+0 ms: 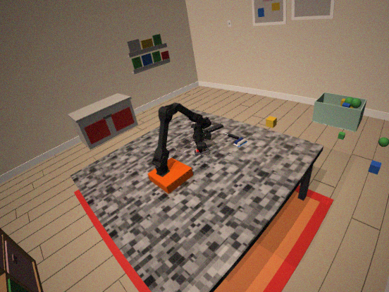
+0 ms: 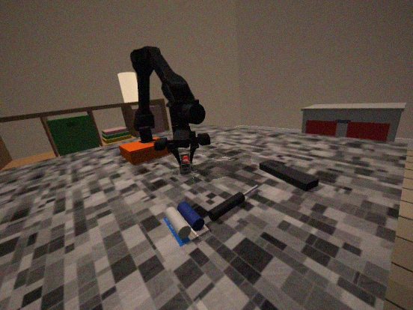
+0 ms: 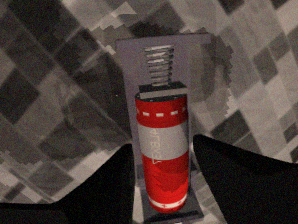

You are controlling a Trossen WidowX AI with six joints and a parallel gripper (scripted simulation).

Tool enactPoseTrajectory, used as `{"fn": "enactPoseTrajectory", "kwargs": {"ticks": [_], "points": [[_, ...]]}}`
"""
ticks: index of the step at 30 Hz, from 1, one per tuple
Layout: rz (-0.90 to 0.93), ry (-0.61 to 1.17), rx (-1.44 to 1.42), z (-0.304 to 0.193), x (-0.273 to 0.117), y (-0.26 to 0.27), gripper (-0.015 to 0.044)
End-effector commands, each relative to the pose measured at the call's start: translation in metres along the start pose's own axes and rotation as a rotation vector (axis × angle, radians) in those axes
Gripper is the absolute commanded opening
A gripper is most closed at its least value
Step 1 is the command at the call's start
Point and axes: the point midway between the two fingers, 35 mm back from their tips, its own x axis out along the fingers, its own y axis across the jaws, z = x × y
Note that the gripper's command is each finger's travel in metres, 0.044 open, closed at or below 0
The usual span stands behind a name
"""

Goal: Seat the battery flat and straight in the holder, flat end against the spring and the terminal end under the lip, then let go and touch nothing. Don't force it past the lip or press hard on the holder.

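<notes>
The red battery (image 3: 165,177) (image 2: 185,159) (image 1: 197,151) with a pale band lies lengthwise in the grey holder (image 3: 131,65) (image 2: 185,171). In the wrist view its flat end is at the plate below the coiled spring (image 3: 160,65), and its end marked plus points to the holder's lower end. Whether that end is under the lip, and whether the battery lies fully flat, cannot be told. My gripper (image 3: 163,146) (image 2: 185,162) is open around the battery, one finger on each side, with a narrow gap visible at each side. The fingertips are low, beside the holder.
A white cylinder (image 2: 177,222) and a blue cylinder (image 2: 191,216) lie together on a small blue and white piece. A black-handled screwdriver (image 2: 226,206) (image 1: 232,136) lies beside them. A black bar (image 2: 288,174) lies farther off. The orange block (image 2: 144,151) (image 1: 170,176) carries the arm's base.
</notes>
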Motion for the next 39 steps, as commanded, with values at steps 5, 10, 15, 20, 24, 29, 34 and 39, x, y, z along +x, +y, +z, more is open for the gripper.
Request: {"fn": "enactPoseTrajectory", "kwargs": {"ticks": [5, 10, 15, 20, 24, 29, 34, 39], "points": [[0.0, 0.001, 0.0, -0.001, -0.014, 0.0, 0.0187], [0.001, -0.001, 0.0, 0.0, -0.025, 0.001, 0.0266], [0.001, 0.0, 0.0, -0.002, -0.073, 0.0, 0.0397], [0.0, 0.0, 0.0, -0.004, -0.087, -0.001, 0.044], [0.0, 0.0, 0.0, -0.004, -0.087, -0.001, 0.044], [0.0, 0.0, 0.0, -0.004, -0.087, -0.001, 0.044], [0.0, 0.0, 0.0, -0.004, -0.087, -0.001, 0.044], [0.0, 0.0, 0.0, -0.004, -0.087, -0.001, 0.044]]}}
